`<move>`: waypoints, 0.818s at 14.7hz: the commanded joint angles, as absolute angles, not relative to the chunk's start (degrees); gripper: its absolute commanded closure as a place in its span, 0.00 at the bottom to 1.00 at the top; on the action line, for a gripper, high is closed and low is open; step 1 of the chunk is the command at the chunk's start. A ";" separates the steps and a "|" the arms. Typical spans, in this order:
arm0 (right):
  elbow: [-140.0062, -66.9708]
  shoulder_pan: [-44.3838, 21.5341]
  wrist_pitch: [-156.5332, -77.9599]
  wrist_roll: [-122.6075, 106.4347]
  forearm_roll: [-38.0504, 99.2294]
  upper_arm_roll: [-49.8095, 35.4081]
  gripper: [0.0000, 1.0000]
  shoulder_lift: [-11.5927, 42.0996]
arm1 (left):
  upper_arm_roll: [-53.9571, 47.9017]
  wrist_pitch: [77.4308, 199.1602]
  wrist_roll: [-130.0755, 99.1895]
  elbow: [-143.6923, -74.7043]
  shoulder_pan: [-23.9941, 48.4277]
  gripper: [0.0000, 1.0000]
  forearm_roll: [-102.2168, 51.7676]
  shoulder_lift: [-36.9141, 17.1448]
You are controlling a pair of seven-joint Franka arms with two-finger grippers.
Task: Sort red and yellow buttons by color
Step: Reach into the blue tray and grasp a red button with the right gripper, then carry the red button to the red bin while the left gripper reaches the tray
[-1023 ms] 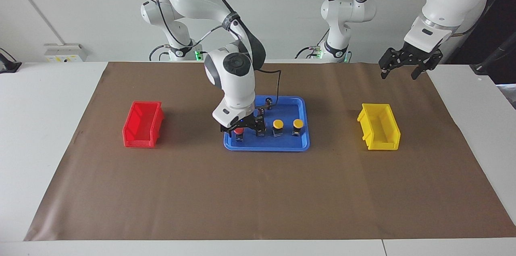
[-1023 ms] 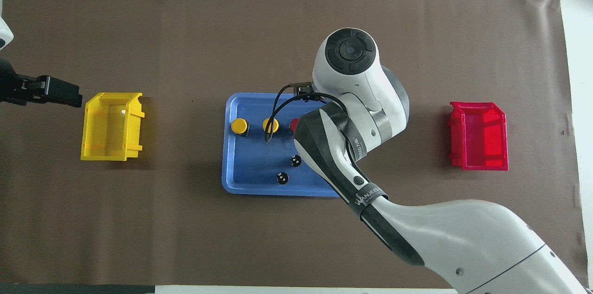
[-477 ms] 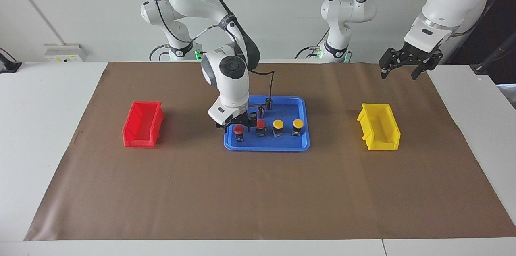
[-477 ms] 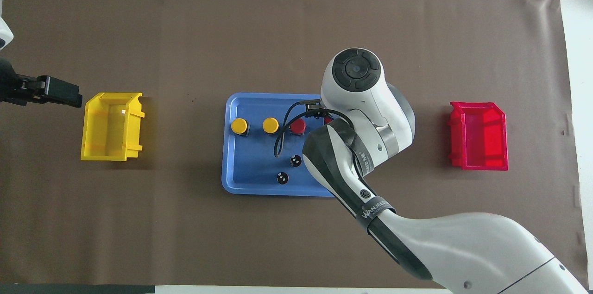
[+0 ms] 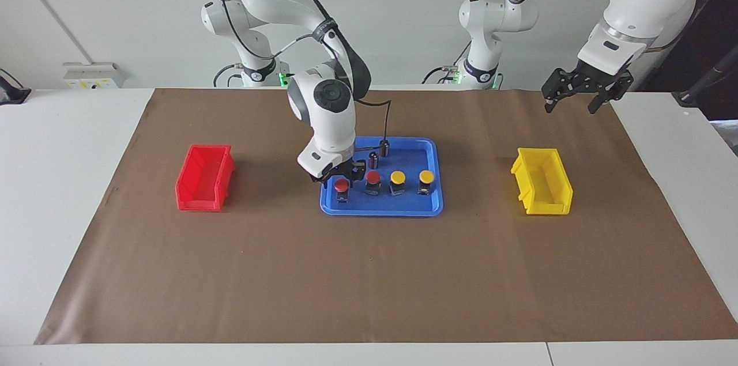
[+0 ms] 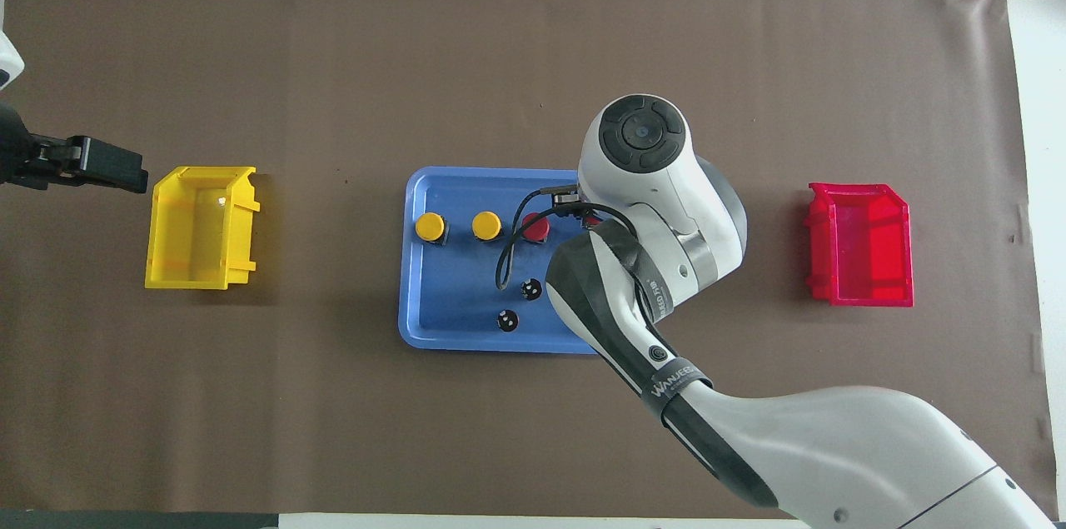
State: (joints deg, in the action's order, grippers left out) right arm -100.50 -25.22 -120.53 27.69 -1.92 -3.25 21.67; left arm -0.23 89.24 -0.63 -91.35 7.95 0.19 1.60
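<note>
A blue tray (image 5: 433, 150) sits at the middle of the brown mat (image 5: 369, 274) and holds all four buttons in a row along its edge farther from the robots. From the right arm's end the row runs: a red button (image 5: 342, 184), a second red button (image 5: 373, 178), a yellow button (image 5: 397, 177) and a second yellow button (image 5: 426, 176). Two dark cylinders (image 5: 379, 153) stand in the tray nearer to the robots than the row. The right gripper (image 5: 341, 173) hangs low over the first red button, and its fingers are still parted, not yet clenched on the cap. The left gripper (image 5: 571, 96) waits in the air, its fingers spread apart and empty, near the yellow bin (image 5: 542, 188) at the left arm's end. The red bin (image 5: 204, 177) stands toward the right arm's end.
</note>
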 commanded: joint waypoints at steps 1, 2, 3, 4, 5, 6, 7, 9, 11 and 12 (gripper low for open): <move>-102.39 -24.87 -121.91 26.63 -2.37 -3.60 0.59 20.30 | -0.61 90.70 0.44 -93.60 7.12 0.00 -0.79 3.43; -102.13 -24.87 -121.73 26.37 -2.37 -3.60 0.70 20.30 | -0.62 90.79 -0.34 -93.60 7.29 0.00 -0.88 3.43; -101.43 -24.79 -120.95 25.24 -2.37 -3.60 0.80 20.30 | -0.96 90.01 -0.35 -93.86 8.08 0.00 -0.88 3.69; -100.38 -24.18 -119.89 23.66 -2.37 -3.52 0.85 19.61 | -1.40 89.57 -0.61 -93.78 8.61 0.00 -0.88 3.69; -99.59 -23.21 -117.45 22.86 -2.37 -3.34 0.85 17.60 | -1.49 91.04 -0.96 -93.95 9.92 0.00 -1.14 3.69; -99.15 -21.46 -114.03 21.11 -2.37 -3.34 0.85 15.14 | -1.49 93.93 -3.66 -95.09 11.85 0.00 -1.14 3.87; -99.49 -19.79 -110.34 17.61 -2.37 -3.34 0.85 11.55 | -1.49 97.70 -8.48 -98.32 13.78 0.00 -1.40 4.30; -101.67 -14.62 -101.82 8.40 -2.29 -3.25 0.85 4.43 | -1.49 106.49 -17.71 -104.39 20.18 0.01 -1.41 3.44; -108.59 -6.28 -100.72 -1.61 -2.29 -3.16 0.85 -1.99 | -1.49 113.17 -22.74 -108.44 23.11 0.06 -1.32 0.54; -112.11 -1.98 -102.11 -6.80 -2.20 -3.16 0.85 -3.67 | -1.41 115.64 -24.33 -109.59 24.77 0.08 -1.32 -1.82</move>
